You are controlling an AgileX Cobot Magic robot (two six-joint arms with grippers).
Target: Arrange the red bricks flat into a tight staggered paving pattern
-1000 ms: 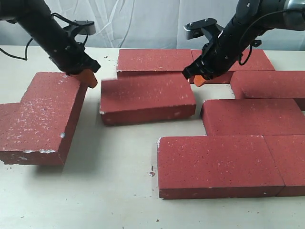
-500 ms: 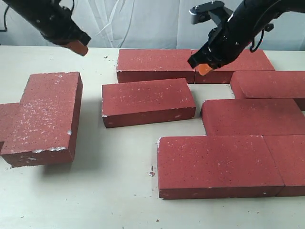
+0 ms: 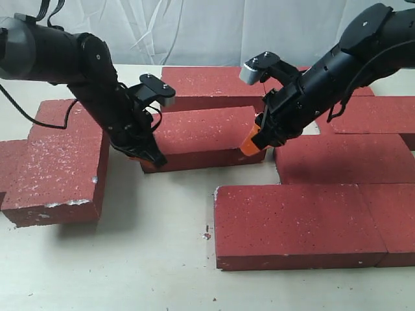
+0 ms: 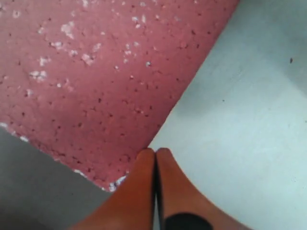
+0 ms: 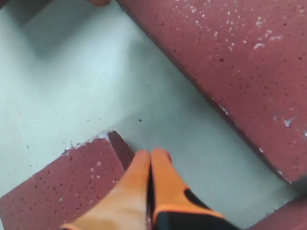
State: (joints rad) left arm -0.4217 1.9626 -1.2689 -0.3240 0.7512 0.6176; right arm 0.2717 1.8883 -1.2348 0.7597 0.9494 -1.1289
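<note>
Empty and pinched shut, left gripper (image 3: 148,157) and right gripper (image 3: 250,144) bracket the rough dark-red paving brick (image 3: 201,129); uneven shoves could skew it.

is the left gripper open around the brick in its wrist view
No, the left gripper has its jaws pressed shut, with the tips at a corner of the red brick.

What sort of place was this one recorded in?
Probably an indoor robot lab bench, not a paving site: red bricks lie on a pale tabletop, a white sheet hangs behind, and the left gripper and right gripper flank one brick.
</note>
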